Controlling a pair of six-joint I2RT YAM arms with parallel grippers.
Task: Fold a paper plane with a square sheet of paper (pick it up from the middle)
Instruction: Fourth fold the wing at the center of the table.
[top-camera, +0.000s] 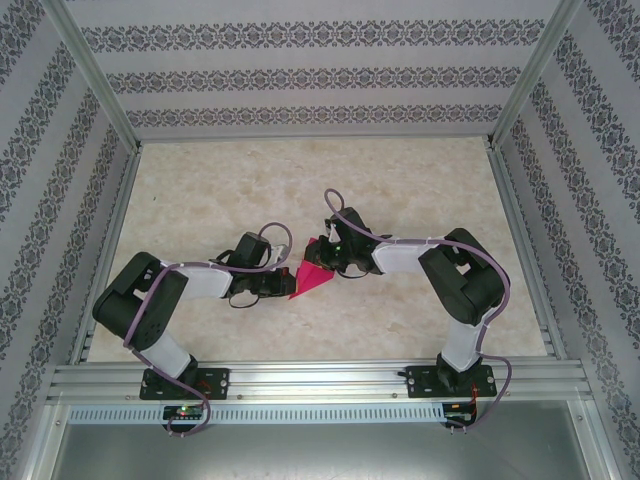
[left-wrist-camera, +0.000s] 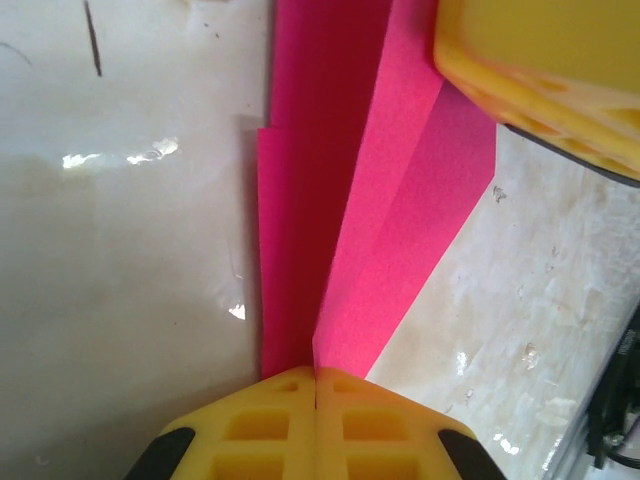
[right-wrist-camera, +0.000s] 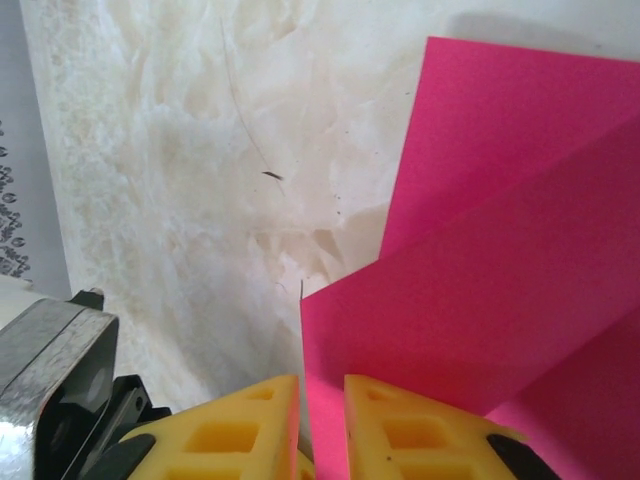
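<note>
The square sheet of paper is magenta-pink and folded into layers with a raised crease, held between both arms at the table's middle. My left gripper is shut on its near end: in the left wrist view the yellow fingertips meet flush, with the paper rising from the seam. My right gripper is at the paper's other end. In the right wrist view its jaws stand a little apart, and a thin upright edge of the paper sits in the gap, beside the left finger. One of the right gripper's yellow fingers shows over the paper's far end.
The pale marbled table is bare around the paper. Patterned walls and metal frame posts enclose it on three sides. An aluminium rail carries both arm bases at the near edge.
</note>
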